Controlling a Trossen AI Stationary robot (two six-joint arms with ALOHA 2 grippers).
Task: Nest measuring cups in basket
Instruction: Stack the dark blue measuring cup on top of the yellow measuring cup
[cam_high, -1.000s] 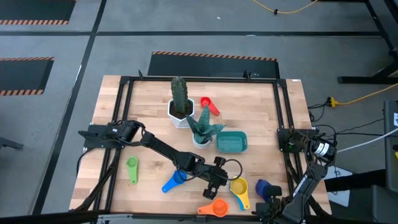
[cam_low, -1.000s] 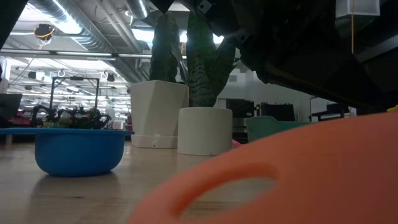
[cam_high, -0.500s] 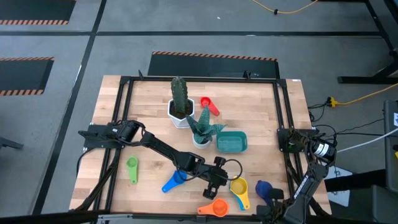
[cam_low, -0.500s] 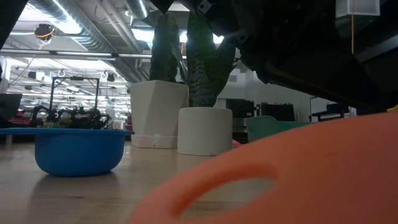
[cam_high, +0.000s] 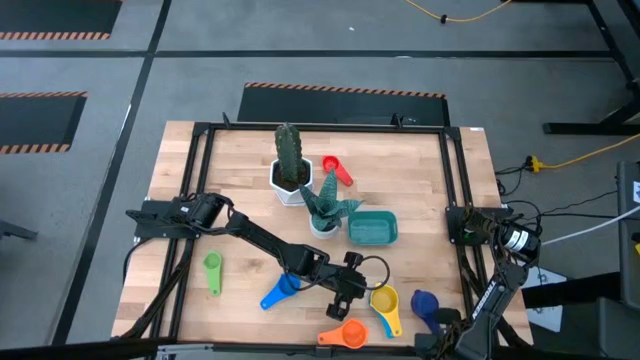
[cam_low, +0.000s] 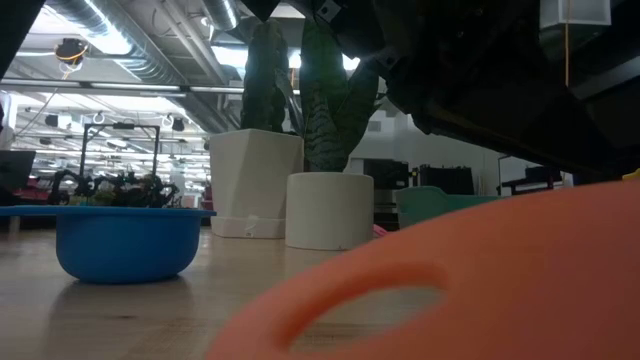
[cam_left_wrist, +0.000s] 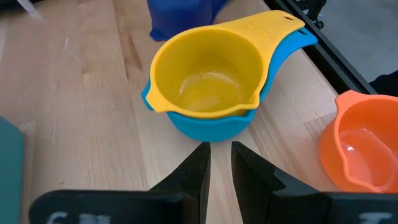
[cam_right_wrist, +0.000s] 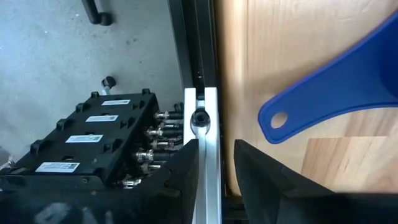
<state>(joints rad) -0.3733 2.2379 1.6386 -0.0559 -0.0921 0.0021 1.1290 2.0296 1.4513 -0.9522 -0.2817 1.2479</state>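
The yellow cup (cam_left_wrist: 205, 74) sits nested in a light blue cup (cam_left_wrist: 211, 127) near the table's near edge. My left gripper (cam_left_wrist: 221, 155) hovers just short of this pair, fingers shut to a narrow slit and touching nothing. The orange cup (cam_high: 345, 335) lies close by, and the dark blue cup (cam_high: 424, 303) stands to the right. A blue cup (cam_high: 280, 291), a green cup (cam_high: 212, 270) and a red cup (cam_high: 336, 169) lie apart from them on the wood. The teal basket (cam_high: 372, 228) stands beside the plant pots. My right gripper (cam_right_wrist: 216, 155) is partly open over the table's frame rail, near the dark blue cup's handle (cam_right_wrist: 336, 93).
A white hexagonal cactus pot (cam_high: 290, 180) and a round white plant pot (cam_high: 323, 222) stand left of the basket. A black metal frame (cam_high: 458, 180) runs around the table. An electronics box (cam_right_wrist: 87, 143) sits on the floor past the rail. Bare wood lies toward the far right.
My right gripper has drawn back a little toward the table's near edge, away from the dark blue cup, which now shows more fully. The cups and my left arm have kept still.
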